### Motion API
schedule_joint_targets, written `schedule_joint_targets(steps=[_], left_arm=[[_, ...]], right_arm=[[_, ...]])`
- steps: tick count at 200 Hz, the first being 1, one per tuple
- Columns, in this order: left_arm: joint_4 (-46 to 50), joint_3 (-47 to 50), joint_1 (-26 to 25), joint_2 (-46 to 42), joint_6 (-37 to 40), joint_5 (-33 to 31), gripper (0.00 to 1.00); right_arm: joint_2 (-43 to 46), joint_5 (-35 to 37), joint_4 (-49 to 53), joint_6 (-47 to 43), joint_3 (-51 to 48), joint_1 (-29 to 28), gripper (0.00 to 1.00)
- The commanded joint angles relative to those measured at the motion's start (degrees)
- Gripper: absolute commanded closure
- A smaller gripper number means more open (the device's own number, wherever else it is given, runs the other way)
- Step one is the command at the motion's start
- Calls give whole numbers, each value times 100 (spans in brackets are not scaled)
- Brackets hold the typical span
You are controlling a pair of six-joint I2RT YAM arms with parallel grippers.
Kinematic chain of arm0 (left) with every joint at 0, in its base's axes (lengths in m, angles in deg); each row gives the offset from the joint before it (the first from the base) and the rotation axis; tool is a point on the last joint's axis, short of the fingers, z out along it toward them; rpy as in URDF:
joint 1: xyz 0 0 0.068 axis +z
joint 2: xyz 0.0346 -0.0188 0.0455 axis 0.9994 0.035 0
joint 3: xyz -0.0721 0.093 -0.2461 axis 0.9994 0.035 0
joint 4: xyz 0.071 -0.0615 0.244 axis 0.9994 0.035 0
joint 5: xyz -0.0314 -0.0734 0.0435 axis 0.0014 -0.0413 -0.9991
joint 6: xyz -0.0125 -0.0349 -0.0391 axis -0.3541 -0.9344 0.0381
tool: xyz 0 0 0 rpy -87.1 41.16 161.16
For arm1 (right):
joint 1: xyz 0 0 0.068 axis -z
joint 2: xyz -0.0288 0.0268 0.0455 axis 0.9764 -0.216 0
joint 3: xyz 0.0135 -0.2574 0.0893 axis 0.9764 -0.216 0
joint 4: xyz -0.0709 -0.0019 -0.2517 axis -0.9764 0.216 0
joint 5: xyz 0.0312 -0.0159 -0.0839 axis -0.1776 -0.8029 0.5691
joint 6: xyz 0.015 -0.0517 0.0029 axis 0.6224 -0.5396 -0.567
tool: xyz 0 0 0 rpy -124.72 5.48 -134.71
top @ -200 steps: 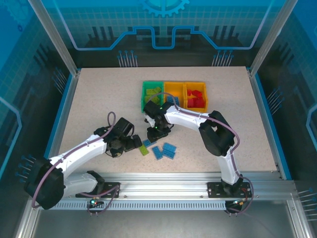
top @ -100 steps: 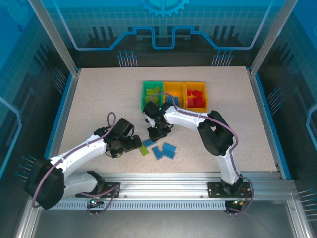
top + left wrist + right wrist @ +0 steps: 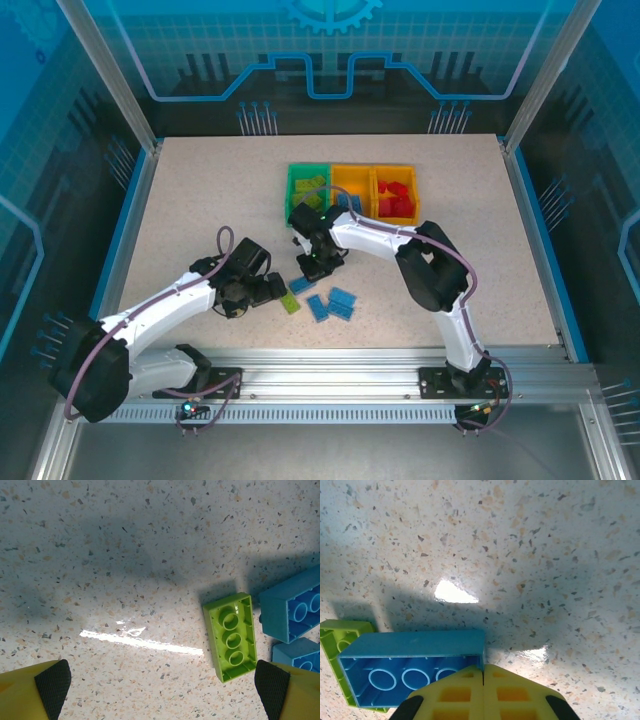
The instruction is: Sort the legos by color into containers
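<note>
**Change noted.** Over the last second the right end effector [image 3: 484, 692] has gone from partly apart to fully together. It has also drawn slightly toward the bins in the overhead view. In the wrist view its finger seam lines up with the end wall of a blue brick [image 3: 412, 665], which lies hollow side up. The judgement is that this thin wall is pinched, one finger inside the hollow and one outside. The brick overlaps a green brick [image 3: 231, 636] and sits low over the tabletop [image 3: 200, 200]. Whether it has left the surface cannot be told.

**No change.** The left end effector [image 3: 162, 682] has stayed spread wide and holds nothing. It hovers over the tabletop with the green brick just inside one pad.

**Bearing on the task.**
- The green bin [image 3: 290, 190] holds green bricks, the middle bin [image 3: 352, 167] blue and the end bin [image 3: 414, 190] red.
- A few more blue bricks [image 3: 342, 301] and the green one still lie loose.
- The grasp appears just made, so a lift and a carry to the middle bin would follow.
- A hold on one end wall is slight, so the brick may swing or slip.
</note>
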Motion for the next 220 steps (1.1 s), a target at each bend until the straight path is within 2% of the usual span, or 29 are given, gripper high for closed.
schedule_joint_targets(steps=[1,24,62,92,123,176,205,220], left_arm=[[-41,21,38,9,-96,-7,1],[-80,-57,32,113,-66,67,1],[-178,-121,-153,303,-143,145,1],[-410,-89,-351,517,-429,230,1],[-565,-149,-514,801,-684,355,1],[-659,-245,-595,1079,-926,295,2],[-768,-349,-594,1289,-1030,281,3],[-808,-430,-595,1432,-1038,285,4]], right_arm=[[214,183,53,121,-69,198,95],[580,105,60,183,-45,460,95],[1024,196,258,52,421,1285,95],[718,467,641,-75,1203,2004,95],[84,470,761,178,1999,2616,96],[-1107,629,1392,368,3583,2809,92],[-1375,641,1355,659,3671,2870,90],[-1375,557,1287,696,3647,2868,82]])
